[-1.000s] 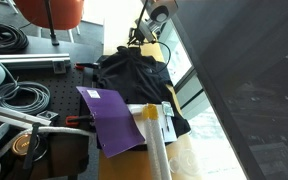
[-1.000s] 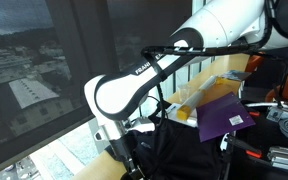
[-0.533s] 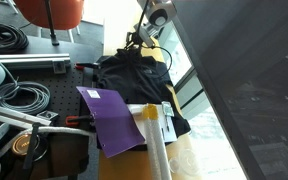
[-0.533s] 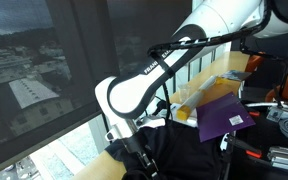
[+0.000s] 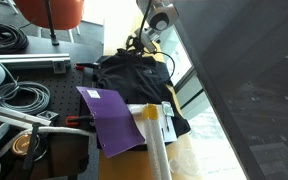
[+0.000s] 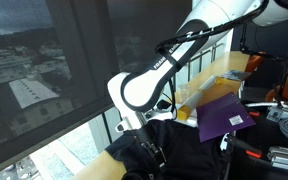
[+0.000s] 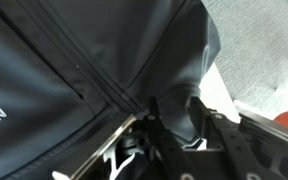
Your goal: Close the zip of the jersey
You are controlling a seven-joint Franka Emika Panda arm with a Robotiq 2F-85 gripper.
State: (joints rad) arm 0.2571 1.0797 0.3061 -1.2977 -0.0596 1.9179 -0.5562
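Observation:
The black rumpled jersey lies on the table's far end and shows in both exterior views. My gripper is down at its far edge, by the window. In the wrist view black fabric fills the left and middle of the frame. The zip runs as a thin diagonal seam straight to my fingers. The fingers are opening at a dark fold at the zip's end. The pull itself is hidden between them.
A flat purple sheet lies on the near part of the jersey, next to a white roll with yellow tape at its end. Coiled cables lie beside them. A window pane stands close behind the table edge.
The arm has moved steadily along the jersey's far edge with the fingers now opening at the fabric at the zip, away from the window corner. The jersey's edge has shifted slightly with it.

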